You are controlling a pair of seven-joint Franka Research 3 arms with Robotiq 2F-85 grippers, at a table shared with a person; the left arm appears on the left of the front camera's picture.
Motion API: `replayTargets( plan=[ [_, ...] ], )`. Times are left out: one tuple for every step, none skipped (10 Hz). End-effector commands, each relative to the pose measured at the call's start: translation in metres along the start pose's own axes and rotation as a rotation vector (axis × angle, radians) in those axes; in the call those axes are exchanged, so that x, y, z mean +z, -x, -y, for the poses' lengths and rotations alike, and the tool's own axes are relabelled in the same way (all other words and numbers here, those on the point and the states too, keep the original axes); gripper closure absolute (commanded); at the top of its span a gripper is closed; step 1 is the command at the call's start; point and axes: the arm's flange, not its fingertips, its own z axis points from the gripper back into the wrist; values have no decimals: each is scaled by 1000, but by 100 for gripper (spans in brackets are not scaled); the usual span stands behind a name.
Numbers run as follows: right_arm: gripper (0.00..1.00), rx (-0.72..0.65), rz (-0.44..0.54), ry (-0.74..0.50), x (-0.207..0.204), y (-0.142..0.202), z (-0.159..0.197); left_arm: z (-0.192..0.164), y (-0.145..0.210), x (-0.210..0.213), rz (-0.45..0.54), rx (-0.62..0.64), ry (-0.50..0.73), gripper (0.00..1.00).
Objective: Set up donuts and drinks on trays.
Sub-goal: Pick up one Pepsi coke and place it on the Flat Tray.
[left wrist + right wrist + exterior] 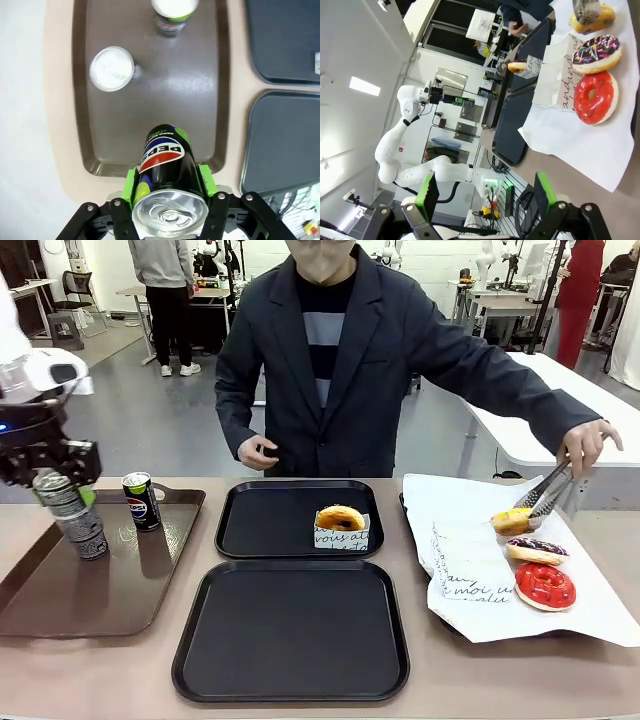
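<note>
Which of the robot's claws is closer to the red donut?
Right. The open right claw faces the red donut from nearby; the left claw is at the table's opposite end, gripping a can over the brown tray.

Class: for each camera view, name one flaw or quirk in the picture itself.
Front view: soft, even light, with a faint sheen on the near black tray. Left wrist view: bright glare on the brown tray. Right wrist view: the scene is rolled sideways, though the red donut is sharp.
</note>
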Motion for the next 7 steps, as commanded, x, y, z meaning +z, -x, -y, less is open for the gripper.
replayTargets(
  plan=[
    [0,14,3,-9,0,2,-1,60,-20,27,46,-157,-86,42],
    [0,14,3,-9,0,2,-1,94,-35,39,68,-229,-109,42],
    [0,14,3,-9,0,2,-1,121,-54,45,72,-281,-102,42],
    [0,14,3,-9,0,2,-1,145,-75,47,70,-324,-95,42],
    [0,14,3,-9,0,2,-1,168,-93,43,67,-360,-81,42],
    [0,14,3,-9,0,2,-1,190,-112,36,54,-390,-56,42],
    [0,14,3,-9,0,2,-1,209,-125,25,46,-421,-31,42]
  ],
)
